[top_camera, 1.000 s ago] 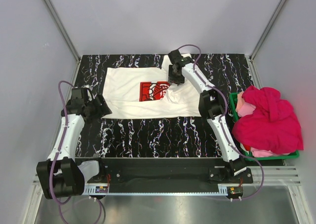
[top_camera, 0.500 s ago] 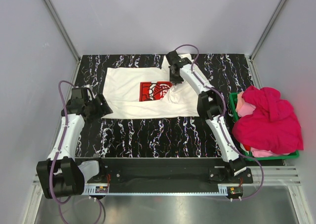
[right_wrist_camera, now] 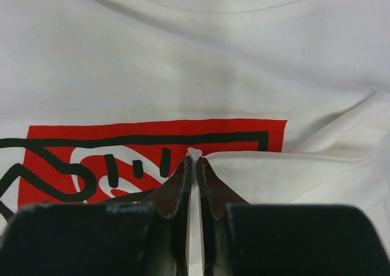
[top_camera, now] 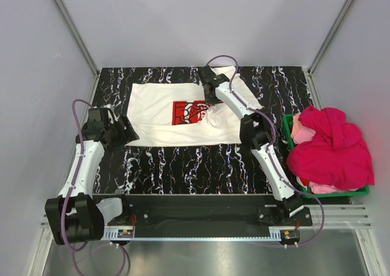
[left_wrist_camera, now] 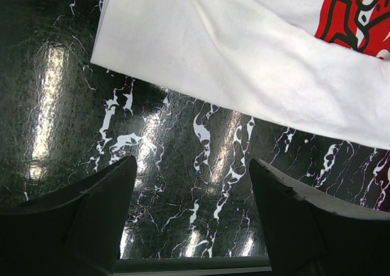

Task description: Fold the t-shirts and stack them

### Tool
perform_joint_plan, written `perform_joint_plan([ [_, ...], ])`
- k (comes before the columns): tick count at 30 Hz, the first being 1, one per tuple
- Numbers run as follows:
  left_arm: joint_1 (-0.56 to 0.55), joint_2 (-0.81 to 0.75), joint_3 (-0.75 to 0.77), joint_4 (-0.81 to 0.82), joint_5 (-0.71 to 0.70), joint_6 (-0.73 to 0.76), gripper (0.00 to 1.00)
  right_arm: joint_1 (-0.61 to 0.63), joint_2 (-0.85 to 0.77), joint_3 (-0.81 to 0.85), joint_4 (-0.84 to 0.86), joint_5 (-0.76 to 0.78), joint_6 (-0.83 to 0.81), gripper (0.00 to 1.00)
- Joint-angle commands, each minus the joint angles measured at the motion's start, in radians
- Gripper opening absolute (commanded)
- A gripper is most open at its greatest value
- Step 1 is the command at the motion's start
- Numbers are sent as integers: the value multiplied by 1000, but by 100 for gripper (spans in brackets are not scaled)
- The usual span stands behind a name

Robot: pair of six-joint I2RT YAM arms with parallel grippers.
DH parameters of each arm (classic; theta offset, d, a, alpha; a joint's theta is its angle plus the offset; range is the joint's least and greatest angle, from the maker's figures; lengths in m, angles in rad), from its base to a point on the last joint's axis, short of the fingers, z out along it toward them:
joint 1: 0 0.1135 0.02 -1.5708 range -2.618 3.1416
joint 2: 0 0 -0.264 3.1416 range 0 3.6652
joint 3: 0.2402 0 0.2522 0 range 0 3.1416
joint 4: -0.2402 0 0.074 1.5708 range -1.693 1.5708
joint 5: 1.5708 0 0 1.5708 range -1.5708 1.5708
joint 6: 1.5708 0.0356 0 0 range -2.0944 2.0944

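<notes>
1. My left gripper point(left_wrist_camera: 192, 166) hovers low over the table point(top_camera: 183, 166), just beside the near left corner of the white t-shirt point(top_camera: 161, 117). Its fingers stand wide apart and hold nothing.
2. The white t-shirt lies spread on the far half of the table with its red print point(right_wrist_camera: 61, 136) facing up. Its right part is bunched (a ridge of cloth runs there).
3. My right gripper point(right_wrist_camera: 195, 160) is pressed together on a small pinch of the white cloth, at the right side of the red print.
4. To fold well, I think I should lift only a little and carry this pinch left in one straight line. The left gripper could hold the near hem, so that the shirt does not slide.
5. At the right edge, the pink t-shirts point(top_camera: 332, 148) are heaped in the green basket point(top_camera: 341, 192), not yet folded.
</notes>
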Motion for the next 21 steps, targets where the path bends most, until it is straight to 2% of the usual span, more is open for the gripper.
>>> perform_joint_plan([
  [1, 4, 5, -7, 38, 23, 11, 80, 30, -70, 15, 52, 30, -22, 5],
  [9, 2, 8, -7, 38, 17, 11, 80, 42, -58, -20, 187, -17, -20, 6],
  [11, 4, 11, -7, 35, 12, 10, 80, 42, -44, -9, 204, -19, -25, 30],
  [14, 2, 16, -7, 34, 6, 10, 80, 42, -24, 27, 196, -11, -25, 72],
  [18, 2, 20, -3, 28, -9, 7, 80, 37, -92, -8, 195, 41, -31, 88],
  [21, 4, 36, 5, 15, -35, -6, 83, 15, -237, -161, 228, 53, -8, 93],
])
